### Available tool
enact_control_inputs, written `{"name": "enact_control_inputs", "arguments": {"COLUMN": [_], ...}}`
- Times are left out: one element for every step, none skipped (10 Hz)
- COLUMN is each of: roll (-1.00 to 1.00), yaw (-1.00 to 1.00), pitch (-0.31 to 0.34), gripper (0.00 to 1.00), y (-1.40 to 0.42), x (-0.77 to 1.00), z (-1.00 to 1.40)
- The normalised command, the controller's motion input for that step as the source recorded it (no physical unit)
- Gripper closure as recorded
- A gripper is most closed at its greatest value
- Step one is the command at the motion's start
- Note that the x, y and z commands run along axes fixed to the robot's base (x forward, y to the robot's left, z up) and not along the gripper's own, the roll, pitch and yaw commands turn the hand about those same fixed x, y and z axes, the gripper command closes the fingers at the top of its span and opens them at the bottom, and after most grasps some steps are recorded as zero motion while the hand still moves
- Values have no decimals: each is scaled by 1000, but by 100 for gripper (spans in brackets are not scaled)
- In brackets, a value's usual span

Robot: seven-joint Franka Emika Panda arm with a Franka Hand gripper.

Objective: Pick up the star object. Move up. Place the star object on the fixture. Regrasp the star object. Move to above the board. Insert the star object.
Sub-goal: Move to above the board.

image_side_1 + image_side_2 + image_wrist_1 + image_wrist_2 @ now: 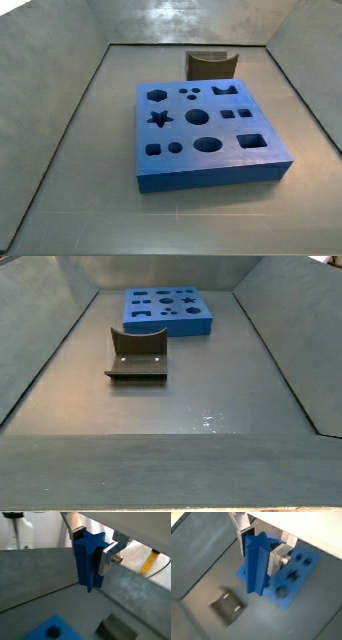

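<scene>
The star object (pixel 88 559) is a long blue prism with a star-shaped end, and it also shows in a wrist view (pixel 256 562). My gripper (pixel 92 546) is shut on it near its star end, one silver finger (pixel 107 556) on each side, and it shows the same way in a wrist view (pixel 262 547). The piece hangs above the floor, clear of it. The blue board (pixel 301 579) lies below and behind it, and shows in both side views (pixel 201 180) (pixel 167 320). Its star hole (pixel 159 119) is open. The gripper is out of both side views.
The dark fixture (pixel 210 64) stands on the floor just off one end of the board; it also shows in a side view (pixel 136 356) and in both wrist views (pixel 117 630) (pixel 227 605). Sloping grey bin walls (pixel 60 110) surround the floor.
</scene>
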Motion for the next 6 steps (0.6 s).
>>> {"name": "enact_control_inputs", "arguments": {"roll": [-1000, -1000, -1000, -993, -676, -460], "yaw": [-66, -65, -64, -65, -38, -27], "pitch": [-76, -80, -84, -95, -86, -73], "gripper": [100, 100, 100, 100, 100, 100], "y": [-886, -516, -276, -170, -75, -45], "x": [-293, -205, -146, -117, -91, -75], "z": [176, 108, 59, 35, 26, 11]}}
